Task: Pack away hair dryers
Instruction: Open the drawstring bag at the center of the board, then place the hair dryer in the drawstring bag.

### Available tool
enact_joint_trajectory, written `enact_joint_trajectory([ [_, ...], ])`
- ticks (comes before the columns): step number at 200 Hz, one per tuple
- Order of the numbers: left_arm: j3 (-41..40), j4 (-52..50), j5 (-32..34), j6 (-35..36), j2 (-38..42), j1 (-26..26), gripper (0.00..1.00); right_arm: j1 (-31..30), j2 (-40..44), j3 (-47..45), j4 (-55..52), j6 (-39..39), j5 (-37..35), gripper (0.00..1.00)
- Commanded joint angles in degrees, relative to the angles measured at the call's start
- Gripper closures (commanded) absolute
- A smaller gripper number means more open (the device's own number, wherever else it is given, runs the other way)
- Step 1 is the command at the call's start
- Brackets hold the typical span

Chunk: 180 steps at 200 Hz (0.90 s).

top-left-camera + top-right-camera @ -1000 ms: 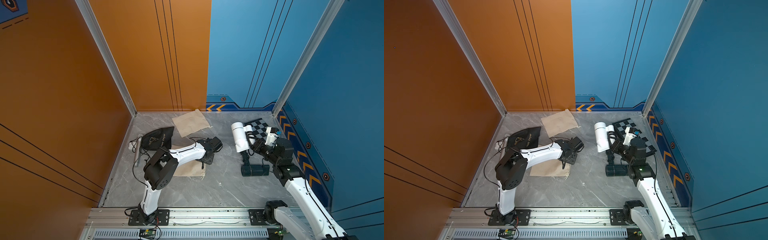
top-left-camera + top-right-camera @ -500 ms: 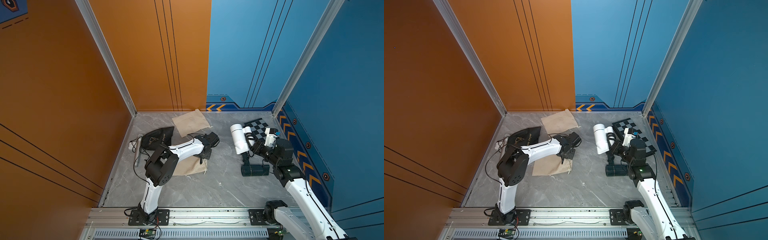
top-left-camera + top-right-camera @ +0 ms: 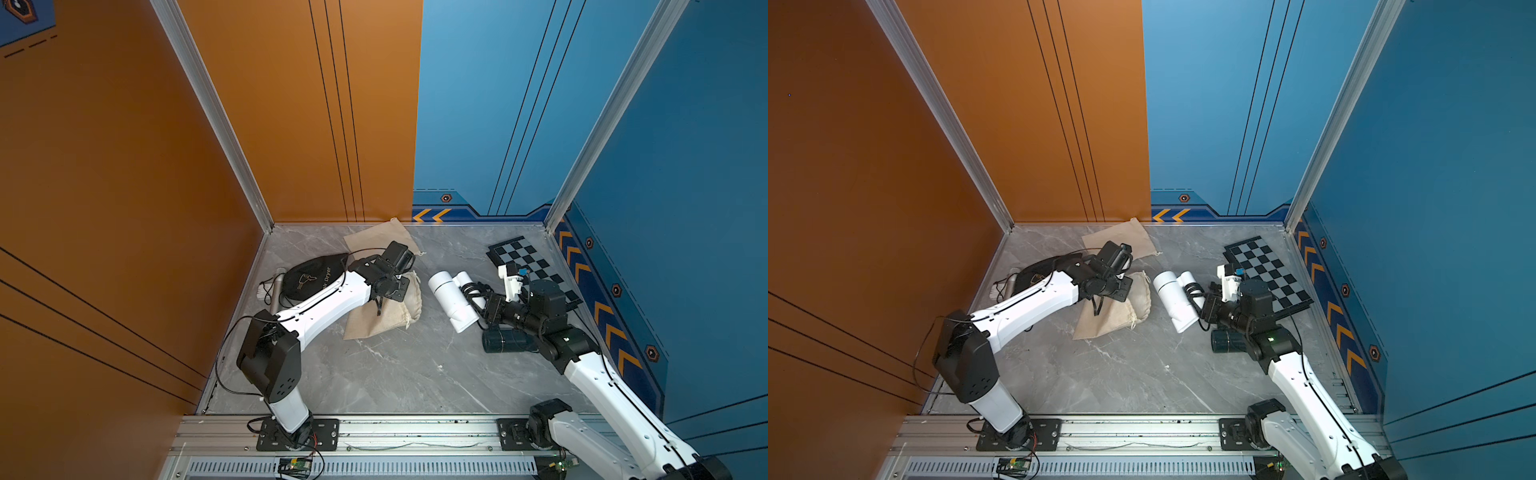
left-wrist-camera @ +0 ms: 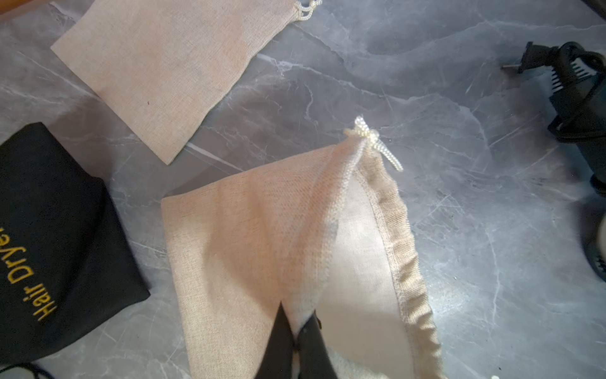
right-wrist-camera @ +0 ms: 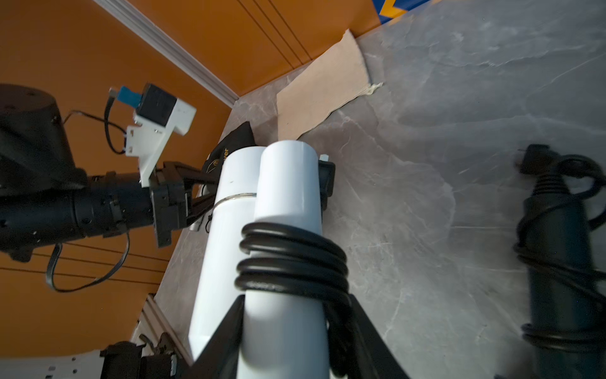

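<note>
A white hair dryer (image 3: pixel 451 301) (image 3: pixel 1173 301) with its black cord wound round the handle is held well above the floor, right of centre. My right gripper (image 3: pixel 482 299) (image 5: pixel 296 298) is shut on its handle (image 5: pixel 282 328). A blackish teal hair dryer (image 3: pixel 505 340) (image 3: pixel 1227 341) (image 5: pixel 557 246) lies on the floor under that arm. My left gripper (image 3: pixel 379 309) (image 3: pixel 1096 308) (image 4: pixel 298 323) is shut on the upper rim of a beige pouch (image 3: pixel 390 316) (image 4: pixel 246 246), holding its mouth up and open toward the white dryer.
A second beige pouch (image 3: pixel 378 239) lies flat by the back wall. A black pouch (image 3: pixel 311 278) lettered "Hair Dryer" and a silver rod (image 3: pixel 276 291) sit at the left wall. A checkerboard (image 3: pixel 528 262) lies back right. Walls enclose three sides.
My left gripper has closed on the beige pouch's rim and pulled it up and back, raising the mouth. The right arm with the white dryer has moved toward the centre.
</note>
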<state>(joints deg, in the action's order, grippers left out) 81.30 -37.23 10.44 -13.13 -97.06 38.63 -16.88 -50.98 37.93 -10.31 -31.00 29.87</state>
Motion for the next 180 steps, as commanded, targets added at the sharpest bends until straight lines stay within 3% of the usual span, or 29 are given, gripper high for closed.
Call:
enact_joint_trajectory([
  [1,-1.0,2.0,-3.4,3.8,-1.6,0.4,1.00,-3.4,-1.1,0.2,0.3,1.8,3.7,0.78],
  [40,-0.5,3.1,-2.4,4.7,-1.5,1.1,1.00,-6.7,-6.4,-0.4,0.8,3.7,4.0,0.78],
  [105,-6.0,6.2,-3.5,6.7,4.5,1.7,1.00,-6.8,-12.7,0.9,4.8,4.5,0.5,0.79],
  [145,-8.7,8.2,-4.8,7.2,6.9,1.7,1.00,-6.4,-13.6,1.9,5.0,4.8,-0.9,0.78],
  [180,-7.6,9.3,-5.4,6.4,5.4,2.0,1.00,-10.1,-14.7,2.9,5.7,4.8,-3.0,0.79],
])
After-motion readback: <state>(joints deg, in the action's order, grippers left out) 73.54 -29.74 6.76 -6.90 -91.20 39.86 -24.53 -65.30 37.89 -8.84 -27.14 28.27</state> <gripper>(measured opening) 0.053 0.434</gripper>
